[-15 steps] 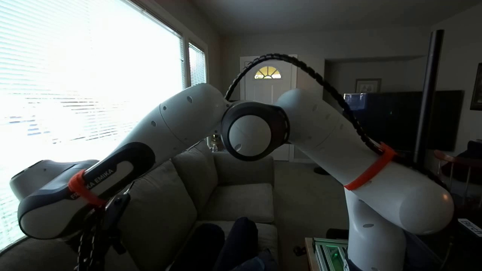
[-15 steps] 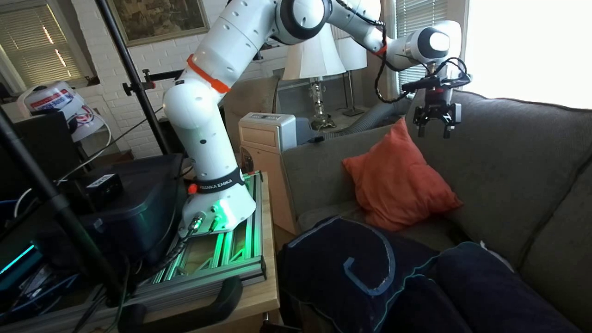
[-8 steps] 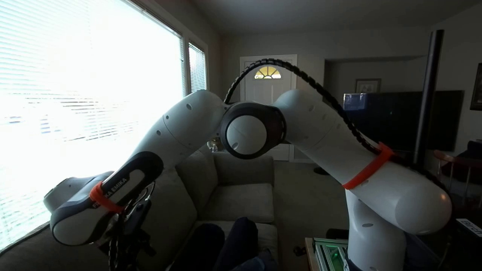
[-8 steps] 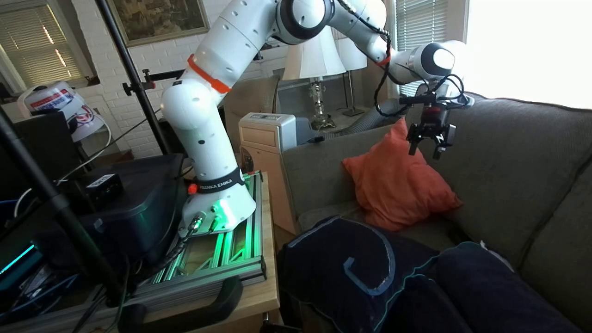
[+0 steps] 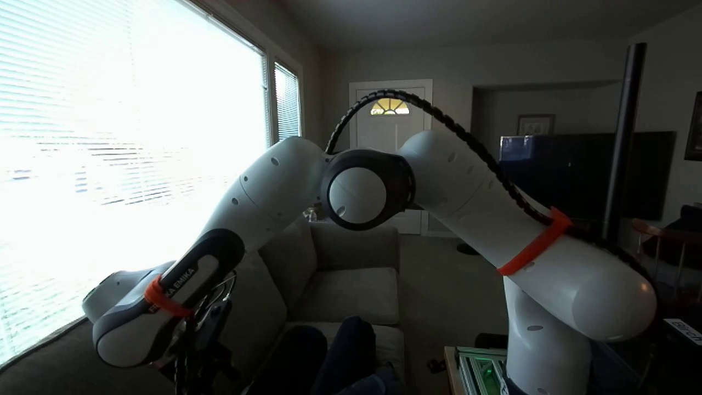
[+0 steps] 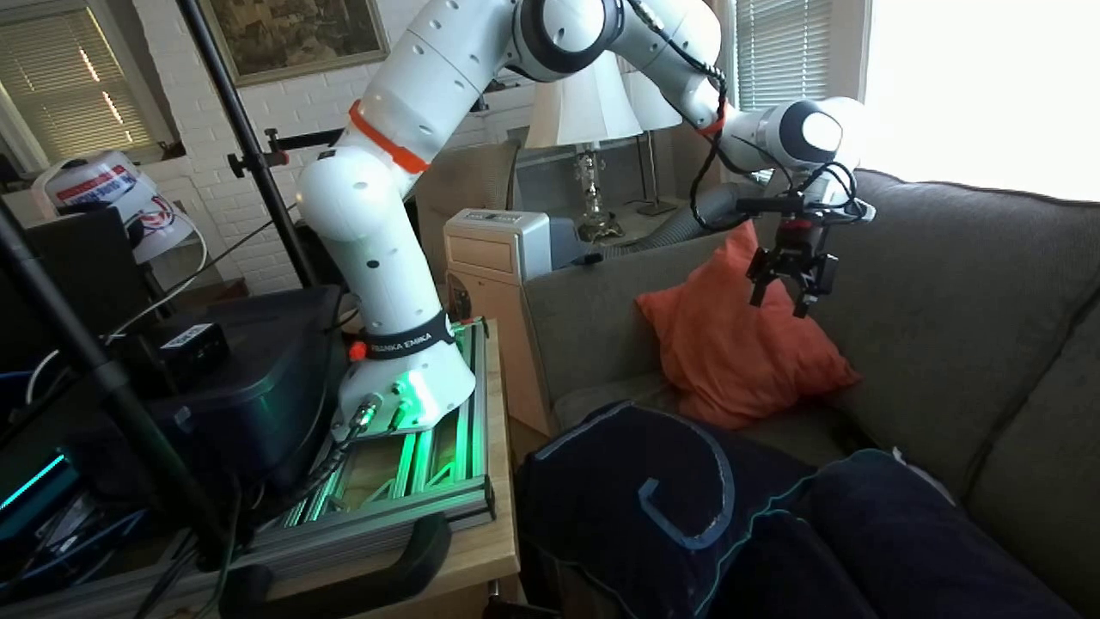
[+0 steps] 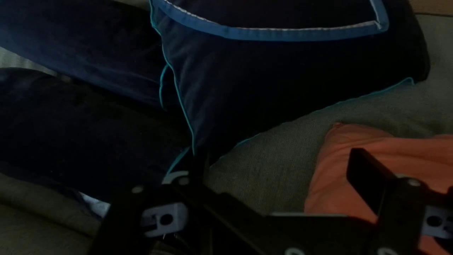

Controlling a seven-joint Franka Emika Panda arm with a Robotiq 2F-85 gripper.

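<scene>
1. From where I stood, the gripper hung slightly tilted in the air above the couch, pointing down, its fingers spread well apart.
2. The orange pillow leaned in the couch's corner, where the armrest met the backrest, one point sticking up; in an exterior view it showed behind and below the fingertips.
3. In the wrist view, one finger overlapped the orange pillow near its edge, while the opposite one lined up with a corner of the navy cushion; grey seat showed in the gap.
4. That navy cushion, piped in teal, lay toward the seat's front edge, touching a pair of dark-trousered legs.
</scene>
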